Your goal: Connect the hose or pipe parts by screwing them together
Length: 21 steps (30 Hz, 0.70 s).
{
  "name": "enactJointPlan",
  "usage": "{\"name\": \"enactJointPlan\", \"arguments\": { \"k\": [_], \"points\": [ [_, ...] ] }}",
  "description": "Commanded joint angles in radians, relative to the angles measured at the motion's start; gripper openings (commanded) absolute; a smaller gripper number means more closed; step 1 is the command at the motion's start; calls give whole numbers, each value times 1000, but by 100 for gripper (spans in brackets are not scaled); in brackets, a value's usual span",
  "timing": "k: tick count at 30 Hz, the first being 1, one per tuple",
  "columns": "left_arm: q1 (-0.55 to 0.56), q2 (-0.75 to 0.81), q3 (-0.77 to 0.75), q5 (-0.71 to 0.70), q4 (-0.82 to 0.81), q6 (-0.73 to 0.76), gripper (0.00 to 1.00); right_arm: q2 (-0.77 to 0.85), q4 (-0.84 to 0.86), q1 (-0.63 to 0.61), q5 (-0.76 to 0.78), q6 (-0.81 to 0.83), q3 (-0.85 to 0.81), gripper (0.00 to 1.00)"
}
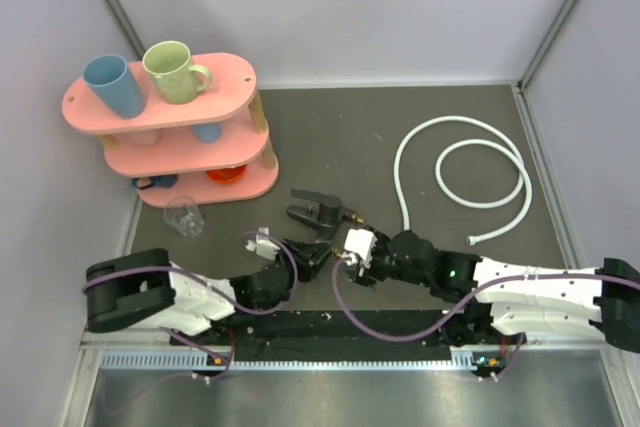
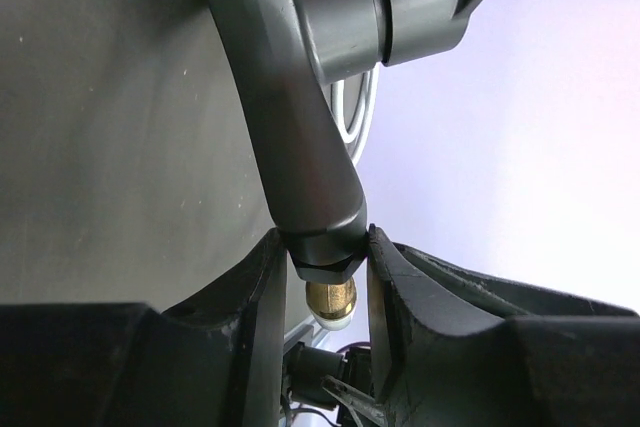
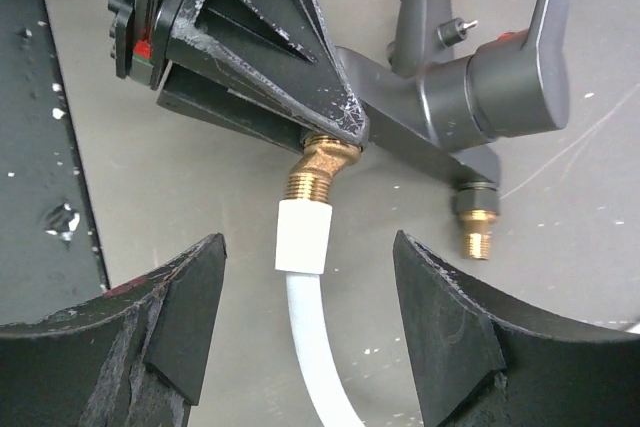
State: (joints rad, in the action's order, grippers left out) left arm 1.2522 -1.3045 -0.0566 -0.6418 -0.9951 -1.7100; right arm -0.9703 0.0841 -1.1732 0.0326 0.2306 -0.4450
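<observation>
Hose end: long thin white flexible hose [image 3: 303, 237], white sleeve meeting the brass thread of the small black Y-shaped tap fitting [image 3: 480, 97], long axis pointing straight into that thread.
Right hand [image 3: 308, 247]: fingers apart either side of the sleeve, touching nothing.
Left hand [image 2: 325, 277]: clamped on the fitting's leg beside its brass end.
Loops: flat on the tabletop [image 1: 330, 137], well right of the fitting.

The tap fitting [image 1: 318, 210] lies left of the hose [image 1: 398, 172].
</observation>
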Motion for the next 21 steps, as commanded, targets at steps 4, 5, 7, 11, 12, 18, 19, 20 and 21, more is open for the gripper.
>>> {"name": "enactJointPlan", "arguments": {
  "k": [4, 5, 7, 11, 12, 18, 19, 20, 21],
  "points": [
    [9, 168, -88, -50, 187, 41, 0, -57, 134, -144, 270, 202, -18, 67],
    [7, 165, -88, -50, 184, 41, 0, -73, 140, -155, 283, 216, -23, 67],
    [7, 156, -91, -44, 182, 35, 0, -115, 155, -189, 299, 243, -35, 66],
    [9, 143, -91, -35, 170, 29, 0, -185, 151, -220, 380, 260, -57, 66],
    [9, 145, -89, -33, 170, 26, 0, -195, 155, -224, 395, 260, -60, 65],
    [9, 149, -86, -30, 168, 21, 0, -246, 229, -227, 457, 274, -69, 28],
    [9, 149, -83, -24, 165, 18, 0, -254, 261, -227, 469, 270, -70, 22],
    [7, 149, -80, -21, 164, 12, 0, -261, 278, -226, 471, 268, -70, 17],
    [7, 149, -77, -9, 165, 9, 0, -262, 314, -224, 464, 247, -69, 7]
  ]
}}
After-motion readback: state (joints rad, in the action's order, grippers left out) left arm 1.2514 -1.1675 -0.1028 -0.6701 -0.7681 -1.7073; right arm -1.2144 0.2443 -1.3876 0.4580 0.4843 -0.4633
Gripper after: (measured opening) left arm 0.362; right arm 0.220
